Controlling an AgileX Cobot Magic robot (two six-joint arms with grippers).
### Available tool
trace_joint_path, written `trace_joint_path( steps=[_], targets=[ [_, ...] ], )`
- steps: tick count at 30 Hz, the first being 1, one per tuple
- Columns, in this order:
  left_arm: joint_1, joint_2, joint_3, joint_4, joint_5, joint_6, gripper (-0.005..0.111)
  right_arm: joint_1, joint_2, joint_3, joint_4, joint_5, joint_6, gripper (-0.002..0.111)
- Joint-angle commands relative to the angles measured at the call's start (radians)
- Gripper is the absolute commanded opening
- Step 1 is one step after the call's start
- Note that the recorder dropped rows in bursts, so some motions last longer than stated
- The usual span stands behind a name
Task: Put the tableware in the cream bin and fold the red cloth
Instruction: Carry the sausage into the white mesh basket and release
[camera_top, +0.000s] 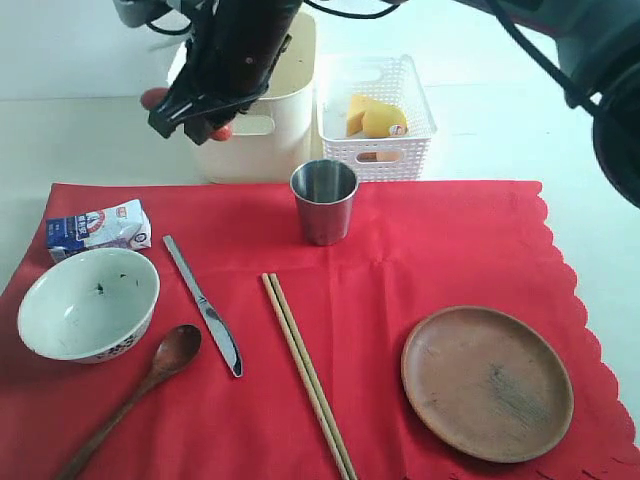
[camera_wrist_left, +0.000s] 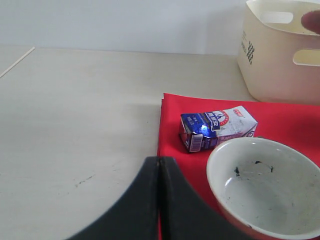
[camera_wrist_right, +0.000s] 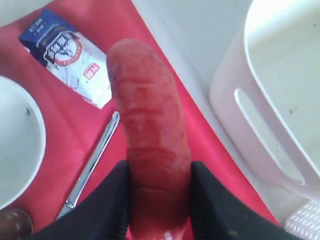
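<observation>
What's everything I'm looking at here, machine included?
red cloth: one, red, spread flat
bowl: one, white, cloth's left
spoon: one, dark wood, beside bowl
knife: one, silver, right of bowl
chopsticks: one pair, pale wood, cloth's middle
steel cup: one, silver, cloth's back edge
plate: one, brown, cloth's right
milk carton: one, blue-white, behind bowl
cream bin: one, cream, behind cloth
white basket: one, white, beside bin
yellow food: two pieces, yellow, in basket
sausage: one, red, held beside bin
right claw: one, black, gripping sausage
left claw: one, black, shut, near bowl
</observation>
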Motion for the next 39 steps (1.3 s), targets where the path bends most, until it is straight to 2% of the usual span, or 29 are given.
trace_joint_path(
  steps=[1, 18, 24, 39],
  targets=[
    [-0.003, -0.006, 0.003, -0.002, -0.009, 0.001, 0.0, 0.004, -0.045, -0.006, 0.009, -0.019, 0.08, 0.0],
    [-0.003, -0.006, 0.003, -0.002, -0.009, 0.001, 0.0, -0.003, -0.209, -0.006, -0.055, -0.058, 0.105, 0.0],
    [-0.003, -0.006, 0.003, -0.002, -0.009, 0.001, 0.0, -0.067, -0.255, -0.006, -0.05, -0.057, 0.114, 0.0],
    [-0.003, -0.006, 0.003, -0.002, -0.009, 0.001, 0.0, -0.308, -0.329, -0.004, -0.052, 0.042, 0.134, 0.0]
  ],
)
